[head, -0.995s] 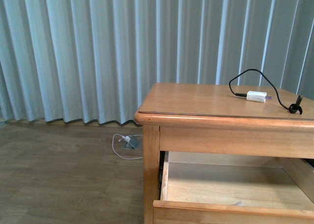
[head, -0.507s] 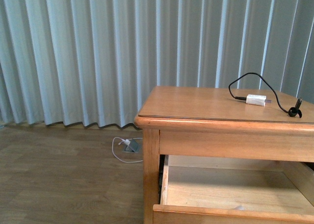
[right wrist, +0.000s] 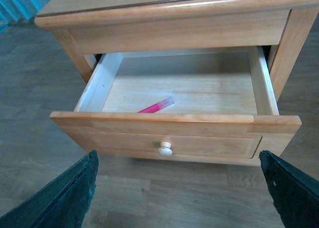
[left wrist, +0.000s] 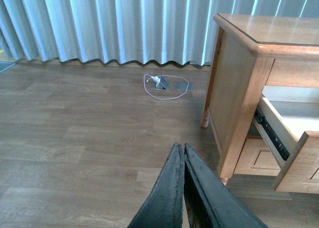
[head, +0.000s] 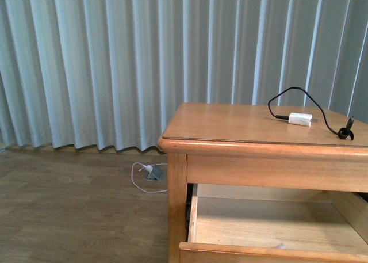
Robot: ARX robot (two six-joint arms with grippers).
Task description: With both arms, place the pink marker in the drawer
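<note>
The pink marker [right wrist: 156, 106] is in the drawer [right wrist: 174, 119]. It lies flat on the bare wooden bottom, just behind the front panel and towards one side, slanted rather than square to the walls. From the right jaws it sits ahead, between the two spread fingers [right wrist: 65, 198] and beyond the pale knob [right wrist: 165, 149].

Those right jaws gape wide with nothing in them and hang clear of the drawer front, touching nothing. The left jaws are pressed together, fingers [left wrist: 172, 188] meeting along their length, and they hold nothing either. They hover over the floor [left wrist: 75, 133], with the nightstand [left wrist: 239, 88] ahead of them, off to one side and well apart.

To my eye the placing itself is done, since the marker is inside and neither arm has a grip on it. The drawer stands pulled out. If anything is left it would be pushing it shut, though the task words do not ask for that.
</note>
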